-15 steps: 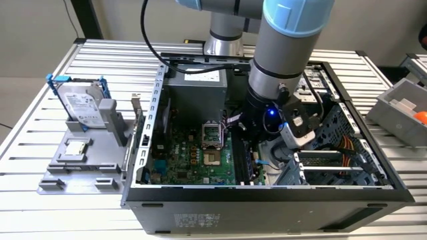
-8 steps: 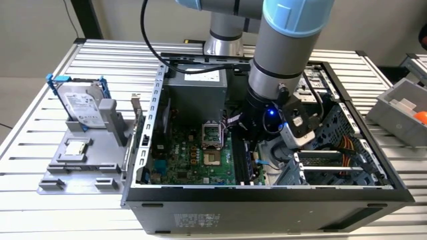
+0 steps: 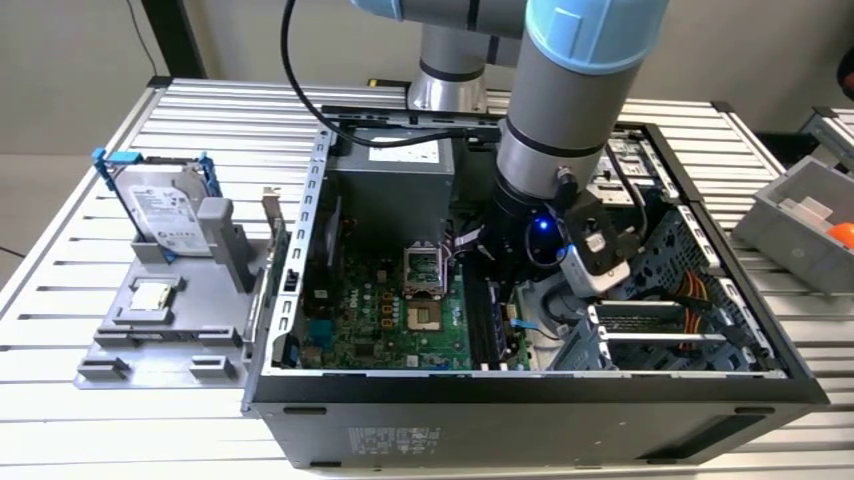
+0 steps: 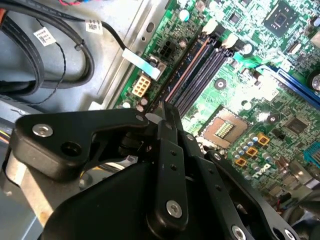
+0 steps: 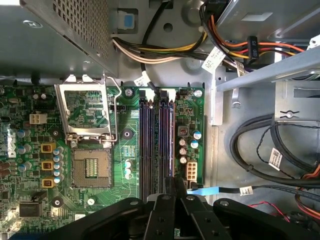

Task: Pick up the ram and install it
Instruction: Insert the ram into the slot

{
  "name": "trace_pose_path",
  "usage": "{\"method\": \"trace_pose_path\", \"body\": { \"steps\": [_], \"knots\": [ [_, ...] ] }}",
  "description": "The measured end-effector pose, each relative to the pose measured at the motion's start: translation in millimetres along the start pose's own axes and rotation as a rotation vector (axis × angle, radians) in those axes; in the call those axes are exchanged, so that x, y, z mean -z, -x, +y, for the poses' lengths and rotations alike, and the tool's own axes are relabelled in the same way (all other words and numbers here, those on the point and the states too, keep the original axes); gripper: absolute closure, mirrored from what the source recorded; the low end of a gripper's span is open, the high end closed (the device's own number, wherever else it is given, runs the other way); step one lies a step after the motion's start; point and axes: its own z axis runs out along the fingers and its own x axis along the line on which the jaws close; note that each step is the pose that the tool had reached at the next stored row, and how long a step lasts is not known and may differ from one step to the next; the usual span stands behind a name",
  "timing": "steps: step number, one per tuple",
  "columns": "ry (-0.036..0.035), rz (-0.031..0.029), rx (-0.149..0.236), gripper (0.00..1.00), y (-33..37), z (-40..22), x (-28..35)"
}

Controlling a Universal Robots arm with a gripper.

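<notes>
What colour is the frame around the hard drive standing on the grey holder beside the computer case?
Blue. The frame around the silver hard drive shows best in the exterior view.

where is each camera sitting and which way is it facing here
Exterior view: off the arm, above the open computer case, looking down into it; the arm reaches inside, a hard drive stands at this view's left.
First wrist view: on the wrist, facing down at the motherboard; the gripper sits over the memory slots.
Second wrist view: on the wrist, angled across the same slots; the gripper's black linkage shows.
Both wrist views share the processor socket.
</notes>
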Motion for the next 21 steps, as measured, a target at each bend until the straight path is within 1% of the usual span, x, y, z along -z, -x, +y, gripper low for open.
{"method": "trace_pose_path", "body": {
  "steps": [21],
  "knots": [
    [0.0005, 0.0000, 0.000, 1.00, -0.5, 0.0, 0.0]
  ]
}}
